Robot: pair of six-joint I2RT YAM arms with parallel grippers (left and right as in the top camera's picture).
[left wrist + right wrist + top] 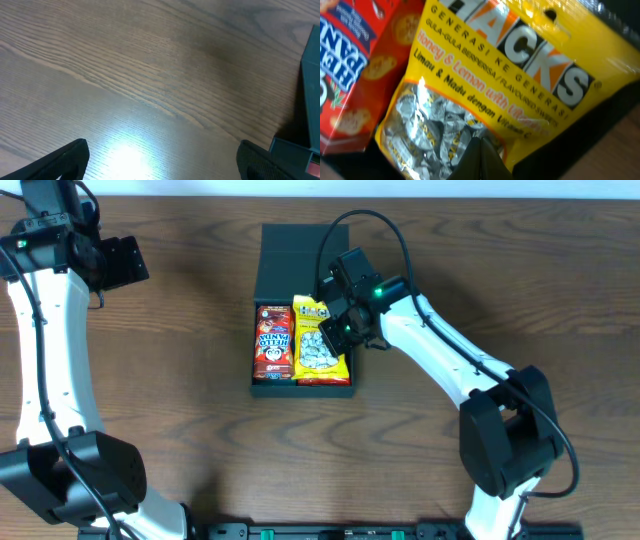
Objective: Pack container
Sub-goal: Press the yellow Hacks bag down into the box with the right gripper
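The container [300, 255] is a dark, shallow box with its flap lid laid open toward the back, in the middle of the table. Inside it lie a red Hello Panda box [272, 342] on the left and a yellow Hacks candy bag [318, 348] on the right. My right gripper [337, 330] hovers just over the bag's right side, and its fingers [487, 157] are pressed together with nothing between them. The bag [510, 65] and the red box [355, 65] fill the right wrist view. My left gripper [135, 260] stands open over bare wood at the far left.
The wooden table [150, 75] fills the left wrist view, with the container's edge [312, 75] at the right. The container's dark wall [560, 150] runs beside the bag, with table wood [625, 145] beyond. Both arm bases stand at the front edge.
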